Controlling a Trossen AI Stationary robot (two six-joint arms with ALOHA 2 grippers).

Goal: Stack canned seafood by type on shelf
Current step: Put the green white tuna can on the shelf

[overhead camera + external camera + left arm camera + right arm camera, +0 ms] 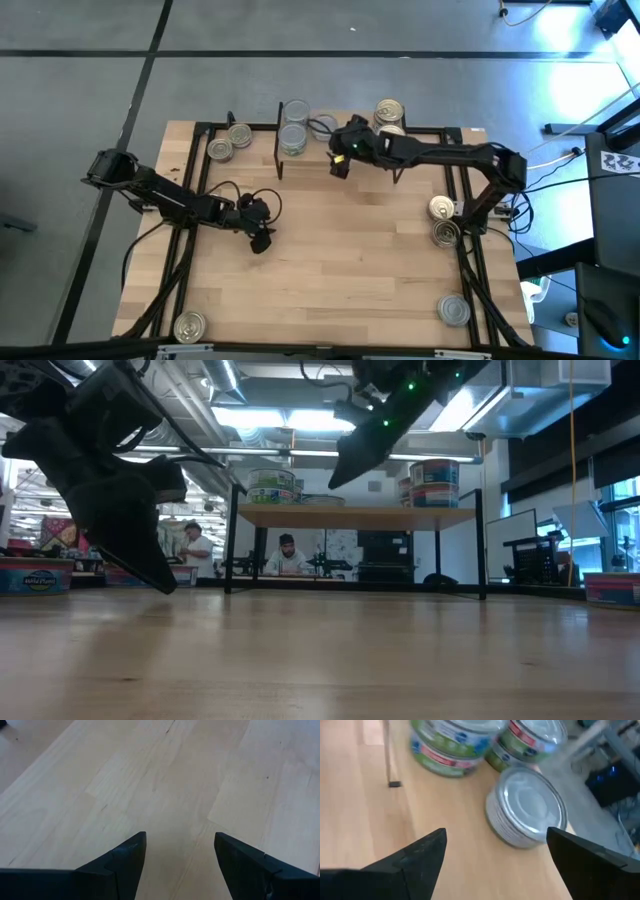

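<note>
Right claw (340, 165) and forearm cover the middle of the shelf (300, 128) in the high view; the tin (322, 124) under it shows only partly. Labels on the stack of silver tins (294, 126) are too small to read there. In the right wrist view the two labelled tins (455, 740) are cut by the edge at 12 o'clock and blurred. Low view: left claw (150, 565) is a dark silhouette, jaw gap unreadable; tins on the surface (320, 660) at 9 and 3 o'clock are clipped.

Two people (287, 553) beyond table (320, 660); cables (560, 150) on floor.
</note>
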